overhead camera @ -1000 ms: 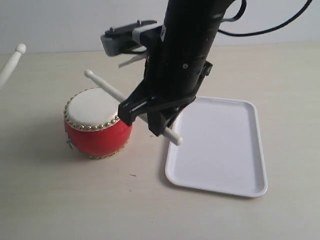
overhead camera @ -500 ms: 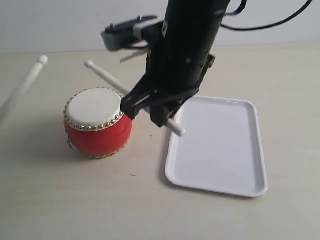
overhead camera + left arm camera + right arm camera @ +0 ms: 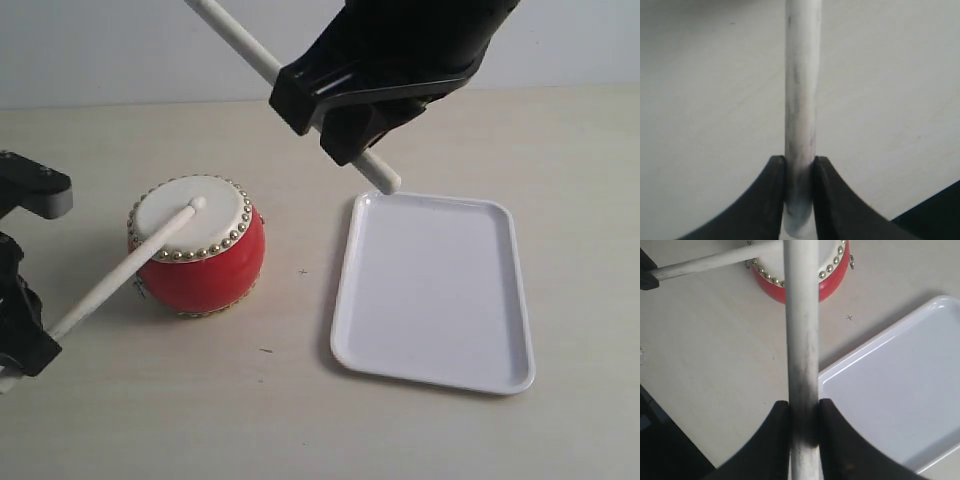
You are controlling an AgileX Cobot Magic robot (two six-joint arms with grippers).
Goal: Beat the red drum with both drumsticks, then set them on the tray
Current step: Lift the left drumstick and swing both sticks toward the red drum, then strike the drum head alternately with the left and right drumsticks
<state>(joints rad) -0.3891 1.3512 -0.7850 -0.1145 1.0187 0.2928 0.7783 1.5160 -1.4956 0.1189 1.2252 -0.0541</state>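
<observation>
Grips left drumstick (image 3: 130,268) in left gripper (image 3: 22,345), tip touching red drum (image 3: 200,262) skin — clamps right drumstick (image 3: 240,40) in right gripper (image 3: 325,115), high, butt end slanting down toward tray (image 3: 500,300)

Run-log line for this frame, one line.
phase: beat | left gripper: shut on left drumstick, tip on red drum skin | right gripper: shut on right drumstick, high, off drum | tray: no sticks yet

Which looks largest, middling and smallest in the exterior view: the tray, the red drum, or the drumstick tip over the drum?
Largest: tray.
Then: red drum.
Smallest: drumstick tip.
</observation>
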